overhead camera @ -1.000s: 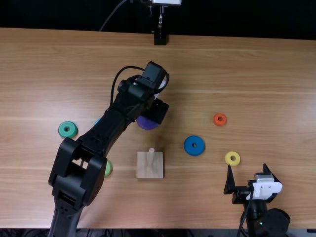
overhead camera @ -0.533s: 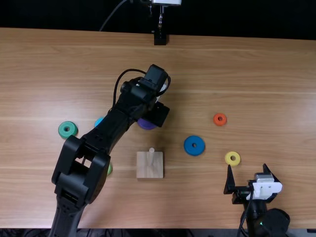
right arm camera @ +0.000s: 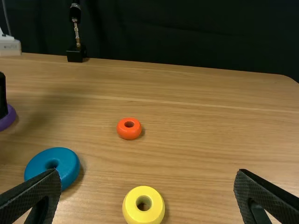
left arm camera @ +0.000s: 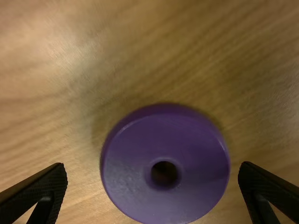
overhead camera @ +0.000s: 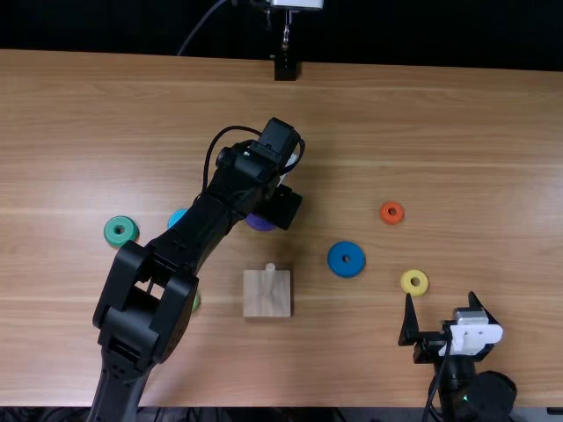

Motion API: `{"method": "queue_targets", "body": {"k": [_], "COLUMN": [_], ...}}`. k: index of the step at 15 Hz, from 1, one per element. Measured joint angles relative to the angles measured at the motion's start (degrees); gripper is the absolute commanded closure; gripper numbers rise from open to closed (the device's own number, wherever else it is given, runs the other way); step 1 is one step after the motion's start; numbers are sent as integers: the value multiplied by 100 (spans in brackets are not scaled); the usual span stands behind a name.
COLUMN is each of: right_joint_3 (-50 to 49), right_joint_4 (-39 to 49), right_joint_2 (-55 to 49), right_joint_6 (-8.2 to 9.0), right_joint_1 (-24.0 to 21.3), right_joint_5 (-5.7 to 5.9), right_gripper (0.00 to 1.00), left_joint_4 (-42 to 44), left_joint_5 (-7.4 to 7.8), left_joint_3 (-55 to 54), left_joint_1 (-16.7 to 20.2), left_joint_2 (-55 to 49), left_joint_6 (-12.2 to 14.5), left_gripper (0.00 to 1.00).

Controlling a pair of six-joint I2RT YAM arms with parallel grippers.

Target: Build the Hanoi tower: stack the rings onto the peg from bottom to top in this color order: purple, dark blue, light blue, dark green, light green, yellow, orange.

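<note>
My left gripper (overhead camera: pixel 280 204) is over the purple ring (overhead camera: pixel 261 223), partly covering it. In the left wrist view the open left gripper (left arm camera: pixel 153 189) has one finger on either side of the purple ring (left arm camera: pixel 196 163), touching neither side. The wooden base with its bare peg (overhead camera: pixel 267 294) stands nearer the front edge. Right of it lie the dark blue ring (overhead camera: pixel 335 258), yellow ring (overhead camera: pixel 405 282) and orange ring (overhead camera: pixel 384 214). The right gripper (overhead camera: pixel 445 309) stands open near the yellow ring; the right wrist view shows the right gripper (right arm camera: pixel 147 184) around nothing, with the yellow ring (right arm camera: pixel 133 214) there.
A dark green ring (overhead camera: pixel 112 232) lies at the left. The light blue ring (overhead camera: pixel 177 217) and light green ring (overhead camera: pixel 195 301) are partly hidden by the left arm. A black stand (overhead camera: pixel 285 67) is at the table's far edge.
The left arm has shifted slightly to the right and nearer the front, uncovering more of the light blue ring and covering more of the light green one. The right arm has kept still.
</note>
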Motion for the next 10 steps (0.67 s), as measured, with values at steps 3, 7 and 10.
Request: {"method": "queue_targets", "body": {"k": [3, 7, 10], "right_joint_3": [0, 0, 0], "right_joint_4": [-2, 2, 0], "right_joint_2": [-2, -2, 0], "right_joint_6": [2, 2, 0], "right_joint_1": [0, 0, 0], "right_joint_5": [-2, 0, 0], "right_gripper": [0, 0, 0], "left_joint_4": [-15, -4, -39], "left_joint_5": [4, 162, 380], "left_joint_3": [-55, -76, -76], "left_joint_1": [-57, -57, -57], "left_joint_2": [2, 13, 225], "left_joint_6": [2, -2, 2], "left_gripper": [0, 0, 0]}}
